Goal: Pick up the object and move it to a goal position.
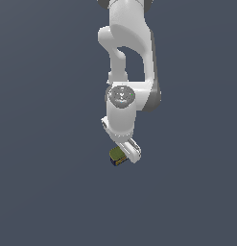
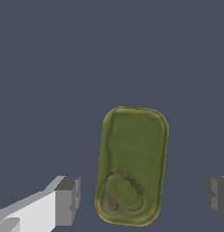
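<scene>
The object is a small rounded-corner tin [image 2: 131,165] with an olive-yellow top; in the exterior view [image 1: 117,157] its dark blue side with a yellow label shows. It lies on the flat grey floor. My gripper [image 2: 140,199] is open directly above it, with one fingertip [image 2: 68,200] on one side of the tin and the other fingertip [image 2: 216,195] on the other side, both apart from it. In the exterior view the gripper [image 1: 125,154] hangs straight down over the tin, partly hiding it.
The grey floor [image 1: 48,192] spreads evenly all around the tin. The white arm [image 1: 127,72] rises above the gripper in the exterior view.
</scene>
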